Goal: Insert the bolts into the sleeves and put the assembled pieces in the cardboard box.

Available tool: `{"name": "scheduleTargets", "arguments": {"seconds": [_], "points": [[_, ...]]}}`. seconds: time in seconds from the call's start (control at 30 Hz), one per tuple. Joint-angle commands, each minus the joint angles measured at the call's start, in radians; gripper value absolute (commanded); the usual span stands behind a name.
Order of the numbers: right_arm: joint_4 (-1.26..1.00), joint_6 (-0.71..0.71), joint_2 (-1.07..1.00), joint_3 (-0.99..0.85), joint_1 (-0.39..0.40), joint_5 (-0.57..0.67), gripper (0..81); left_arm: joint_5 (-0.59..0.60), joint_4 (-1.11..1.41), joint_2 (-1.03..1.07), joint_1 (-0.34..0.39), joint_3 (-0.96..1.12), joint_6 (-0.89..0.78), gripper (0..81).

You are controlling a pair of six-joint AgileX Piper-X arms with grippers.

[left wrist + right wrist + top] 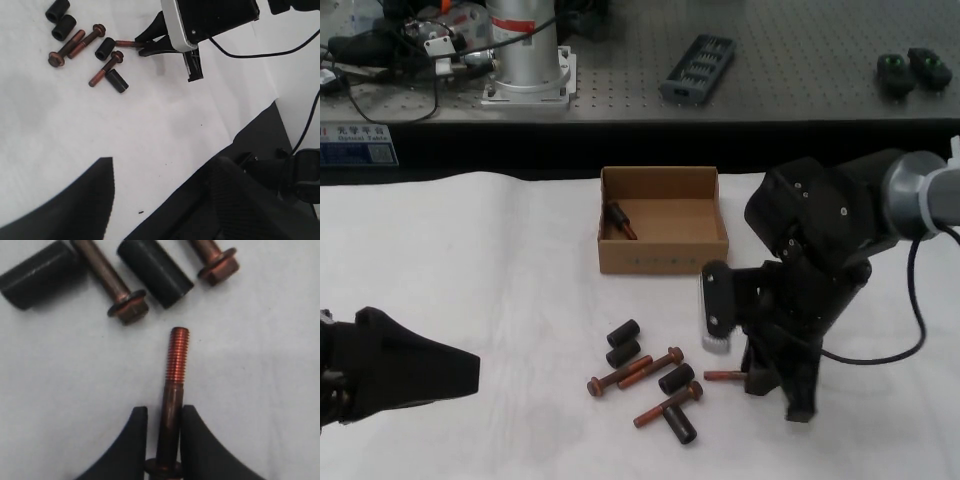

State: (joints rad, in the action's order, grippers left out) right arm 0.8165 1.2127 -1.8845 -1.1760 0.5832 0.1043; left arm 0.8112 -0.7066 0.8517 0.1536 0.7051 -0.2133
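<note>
Nearest you, left gripper [440,372] sits at left edge of white cloth [470,260]; you can't tell if it's open or closed. Past it, three loose bolts [650,367] and four black sleeves [623,353] lie mixed together. Just beside them, your right gripper [164,412] pinches held bolt [175,370] near its head, thread pointing at pile. Farthest, cardboard box [663,258] holds one dark piece [619,220] by its left wall.

I read the bolt [172,390] in the right end effector [164,411] as coppery metal, threads bright and ridged, shank duller and smooth, between smooth black plastic fingers [200,450]. Near the cardboard box [663,258], itself plain matt brown, the sleeves [155,272] look matt black on the white, faintly grainy cover of the bench [470,250].
</note>
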Motion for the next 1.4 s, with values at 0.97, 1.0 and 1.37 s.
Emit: {"name": "scheduleTargets", "arguments": {"seconds": [0.97, 1.0, 1.37], "points": [[0.099, 1.091, 0.021, 0.006, 0.002, 0.070, 1.9, 0.011, 0.005, -0.008, -0.002, 0.004, 0.207, 42.2], [0.106, 1.095, 0.021, 0.006, -0.001, 0.070, 1.9, 0.011, 0.005, -0.008, -0.002, 0.004, 0.207, 42.2], [0.119, 1.092, 0.021, 0.006, 0.001, 0.070, 4.3, 0.011, 0.005, -0.008, -0.002, 0.004, 0.207, 42.2]]}}
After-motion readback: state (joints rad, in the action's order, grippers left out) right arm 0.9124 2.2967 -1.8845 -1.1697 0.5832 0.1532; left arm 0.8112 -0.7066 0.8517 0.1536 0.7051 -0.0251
